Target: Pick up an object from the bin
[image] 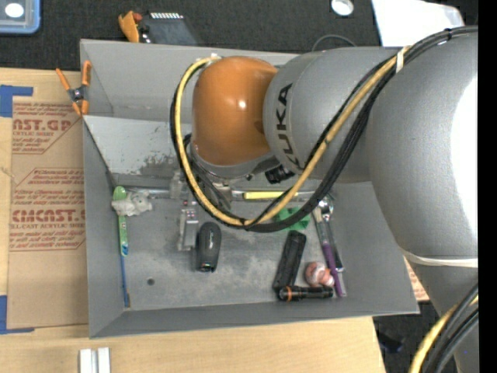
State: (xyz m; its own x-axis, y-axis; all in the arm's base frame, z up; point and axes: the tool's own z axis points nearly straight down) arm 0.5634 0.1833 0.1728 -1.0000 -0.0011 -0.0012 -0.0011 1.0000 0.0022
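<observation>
Starting at the left wall of the bin (105, 208), a toothbrush (122, 235) with a green head and blue handle lies flat along the floor, with a small pale crumpled scrap (140, 203) just beside its head. Neither looks touched.

A little right of those, the gripper (187, 231) is down low in the middle of the bin, close to the floor. From here I can't tell whether the claw is wide or narrow, and I see nothing held in it. Just beside it on its right lies a dark oval object (207, 248), something like a small mouse, resting on the bin floor. It is the nearest thing to the claw and, I'd guess, the likeliest pick; whether the two touch I can't say.

Further right sit a black cylinder (291, 261) with an orange ring at its near end, a small pink round thing (314, 273) and a purple pen (331, 253), close together, all on the floor.

So the task looks barely begun: the arm is down in the bin, but the grasp and the lift are not yet done.

The arm reaches in from the right, its orange cover (233, 111) bent steeply over the middle of the bin, with yellow and black cables (186, 142) looping round it.
</observation>
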